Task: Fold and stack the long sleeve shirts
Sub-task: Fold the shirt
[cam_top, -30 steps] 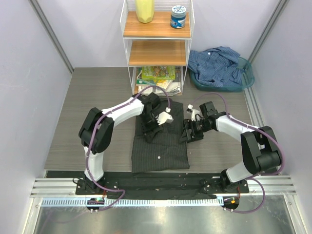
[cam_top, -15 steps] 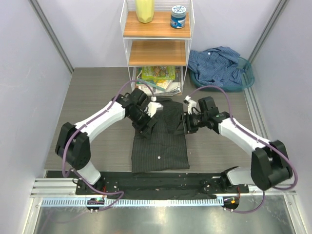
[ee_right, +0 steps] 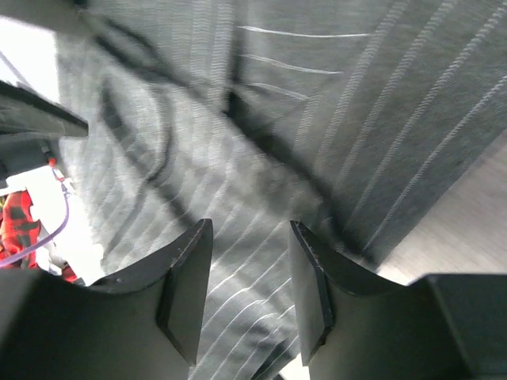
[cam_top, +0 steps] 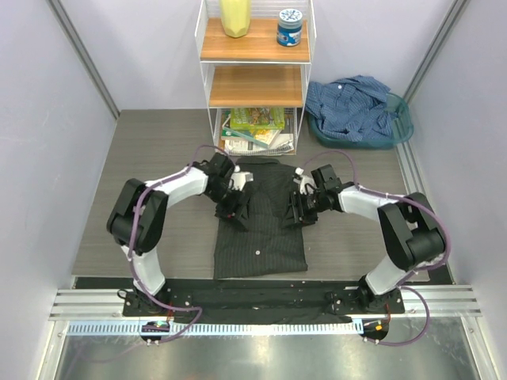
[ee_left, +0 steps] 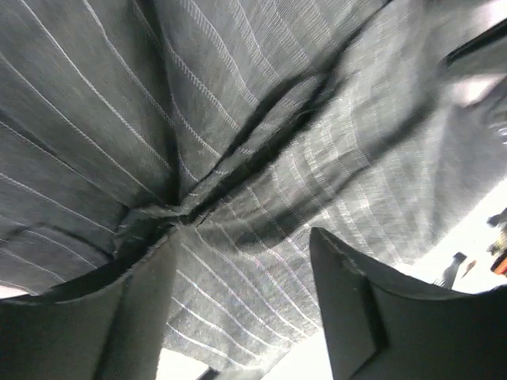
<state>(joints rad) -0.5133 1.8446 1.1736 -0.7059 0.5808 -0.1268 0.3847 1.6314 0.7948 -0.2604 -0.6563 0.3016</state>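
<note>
The charcoal shirt (cam_top: 261, 229) lies flat on the counter (cam_top: 158, 158) between my arms, collar toward the shelf and hem toward my bases. Over the last second my left end effector (cam_top: 234, 207) has stayed near the shirt's left edge. My right end effector (cam_top: 298, 209) has drawn in against the right edge, so the two now face each other across the upper body of the garment.

Both are low on the cloth. In the left wrist view my fingers (ee_left: 135, 317) stand wide apart, with a pinched ridge of pinstripe just beyond the tips. In the right wrist view the fingers (ee_right: 186, 293) are also apart, over creased fabric, and grip nothing.

The shirt's outline has hardly altered, so I judge I have only repositioned and am set to pinch both sides for the next fold. The blue shirt (cam_top: 352, 103) is heaped in the basket (cam_top: 400, 131), well apart from here, so the stacking is some way off.
</note>
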